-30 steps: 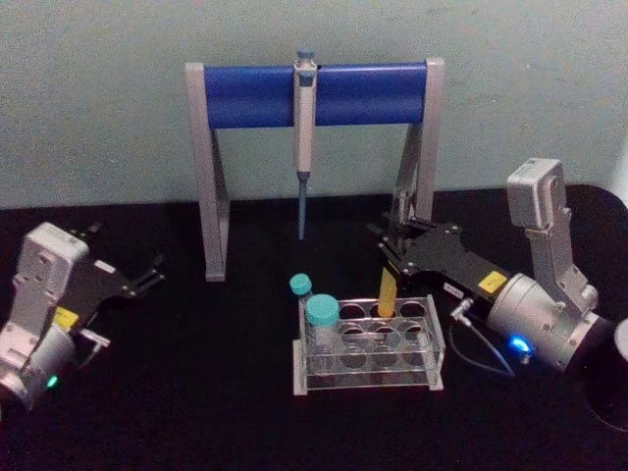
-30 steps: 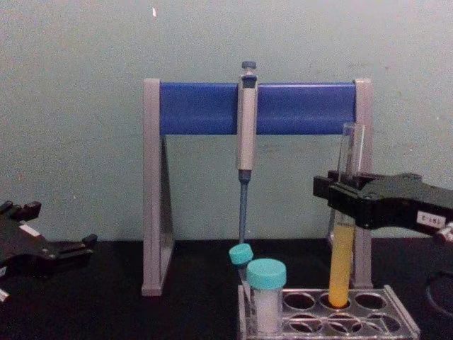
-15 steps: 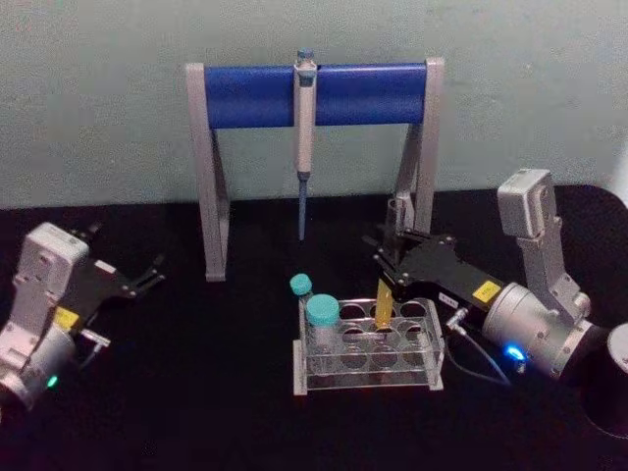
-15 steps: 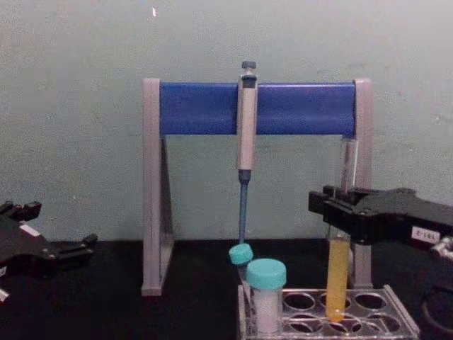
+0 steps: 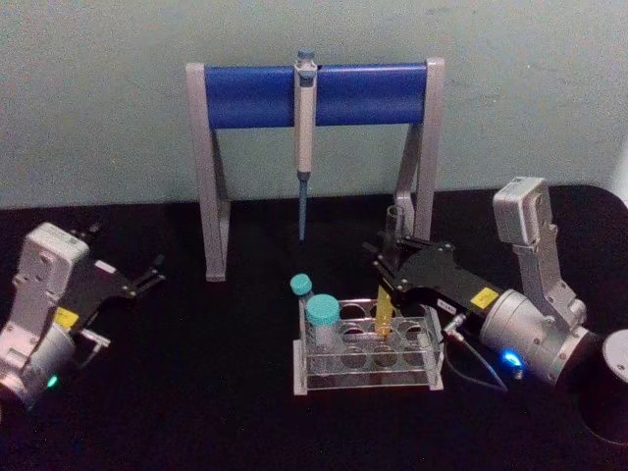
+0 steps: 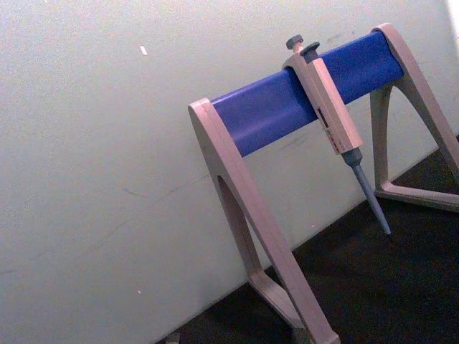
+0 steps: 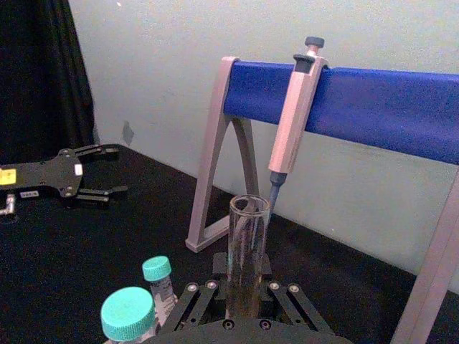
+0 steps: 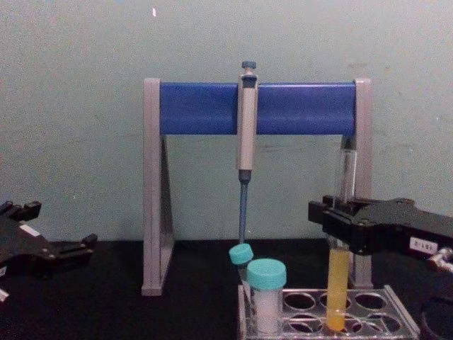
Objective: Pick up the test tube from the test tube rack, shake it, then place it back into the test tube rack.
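A black table (image 5: 196,402) is spreading out beneath both arms. A large pipette stand (image 5: 255,95) with grey legs and a blue crossbar is standing at the back of it, behind the right gripper (image 5: 394,267). In the chest view the stand's (image 8: 198,108) crossbar is running well above that gripper (image 8: 338,225).

The right gripper is reaching in from the robot's right, and its black fingers are pressing together on the tall thin clear glass test tube (image 5: 384,306). They are pinching it around its middle and holding it upright. The left gripper (image 5: 147,275) is idling well off to the robot's left, low over the table. Its fingers are spread apart with nothing between them, as the right wrist view (image 7: 100,172) is also showing.

Directly below the right gripper, the low clear plastic test tube rack (image 5: 368,378) with rows of round holes is sitting on the table. The test tube's (image 8: 337,290) lower part, filled with yellow-orange liquid, is dipping into a back-row hole of the rack (image 8: 403,322). Its open top is rising above the fingers, and the right wrist view is showing that open rim (image 7: 247,244) close up. Whether its base is touching the rack's floor cannot be told.

A grey-blue pipette (image 5: 305,118) is hanging tip-down from the crossbar, behind the gripper and to its left. Two teal-capped vials are standing at the rack's left end, left of the gripper. The wider vial (image 5: 322,312) is standing nearer the robot and the narrower vial (image 5: 300,285) just behind it.
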Robot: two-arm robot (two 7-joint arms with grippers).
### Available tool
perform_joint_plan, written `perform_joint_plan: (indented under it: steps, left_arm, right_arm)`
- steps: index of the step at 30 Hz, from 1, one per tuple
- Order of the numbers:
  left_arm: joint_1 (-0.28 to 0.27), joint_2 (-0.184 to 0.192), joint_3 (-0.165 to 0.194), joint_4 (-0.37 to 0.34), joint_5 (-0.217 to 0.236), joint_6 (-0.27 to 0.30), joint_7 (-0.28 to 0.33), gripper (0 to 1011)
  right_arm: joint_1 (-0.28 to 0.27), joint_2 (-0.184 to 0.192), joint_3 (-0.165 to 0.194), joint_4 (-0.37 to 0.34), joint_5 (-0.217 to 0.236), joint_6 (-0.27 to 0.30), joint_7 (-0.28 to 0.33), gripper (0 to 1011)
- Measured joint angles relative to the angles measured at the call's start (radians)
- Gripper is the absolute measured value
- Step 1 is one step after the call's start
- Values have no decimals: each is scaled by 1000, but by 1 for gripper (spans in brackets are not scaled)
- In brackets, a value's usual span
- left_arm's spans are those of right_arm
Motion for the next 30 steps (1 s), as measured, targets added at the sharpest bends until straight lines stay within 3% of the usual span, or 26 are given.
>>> perform_joint_plan:
  steps: [30]
  left_arm:
    - [0,0,0,0,0,0,0,1010]
  right_arm:
    - [-10,-21,-6,39,-23,4,-7,237]
